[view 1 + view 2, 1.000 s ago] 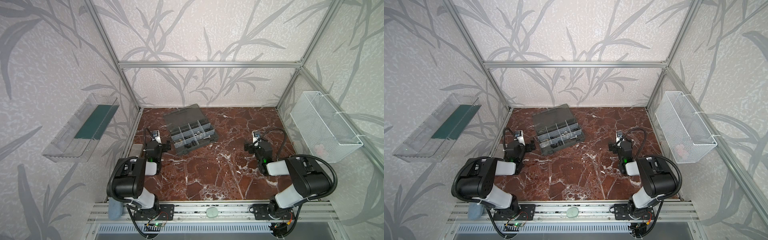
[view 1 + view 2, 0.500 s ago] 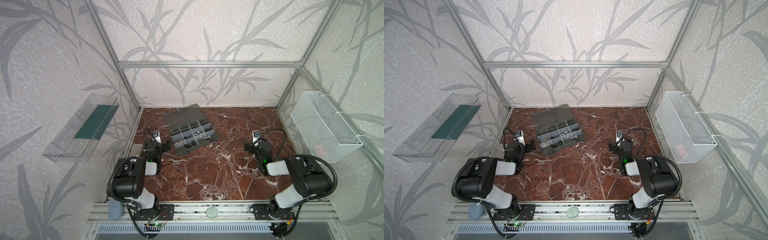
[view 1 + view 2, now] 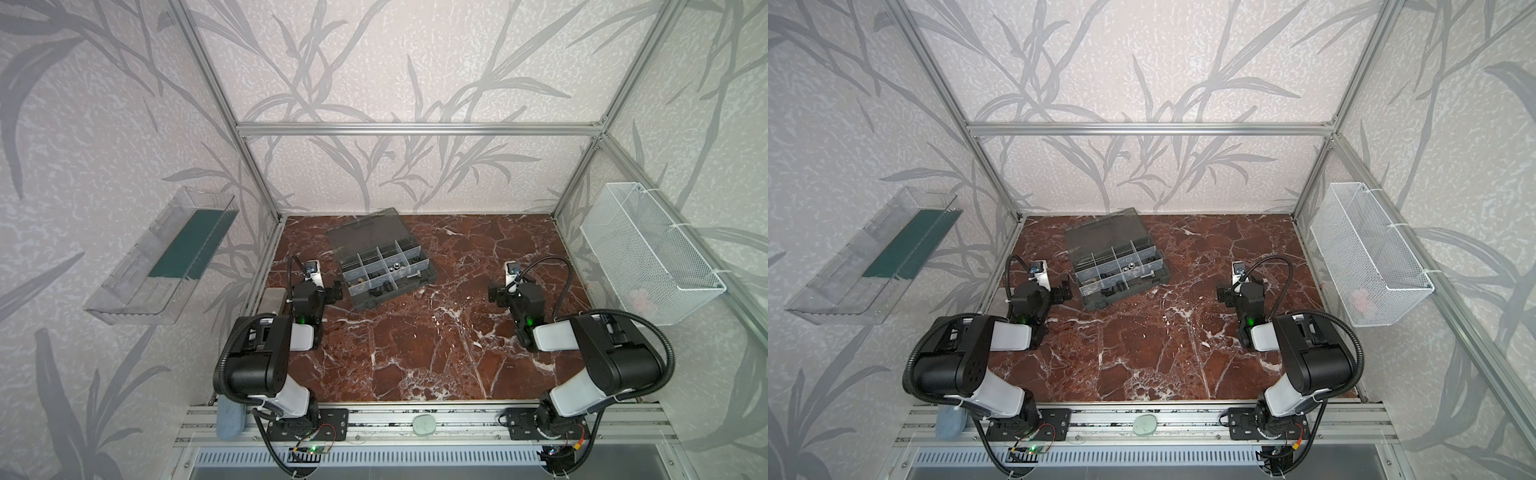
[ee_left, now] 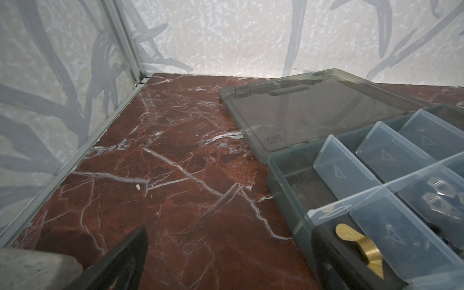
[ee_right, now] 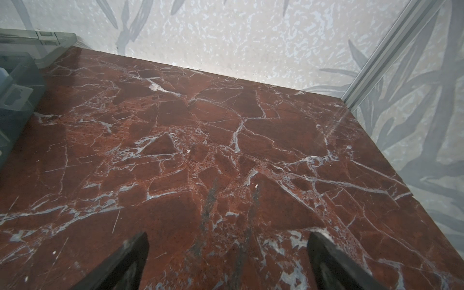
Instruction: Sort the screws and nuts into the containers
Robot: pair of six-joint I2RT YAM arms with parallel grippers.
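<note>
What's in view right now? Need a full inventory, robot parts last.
dark grey plastic organizer case: 1, smoky see-through lid open flat, far left-centre of table
silver hex nuts: at least 2, in one case cell
brass-coloured wing nut: 1, corner cell nearest the left gripper
small dark hardware: count unclear, several cells
clear plastic wall tray: 1, green strip inside, left wall
white wire mesh basket: 1, right wall, blurred pinkish item inside
grey block: 1, table's left edge
blue-grey cloth: 1, front rail, left
pale green disc: 1, front rail, middle
red-brown marble table: 1
left gripper: black, open, empty, beside case
right gripper: black, open, empty, over bare table
</note>
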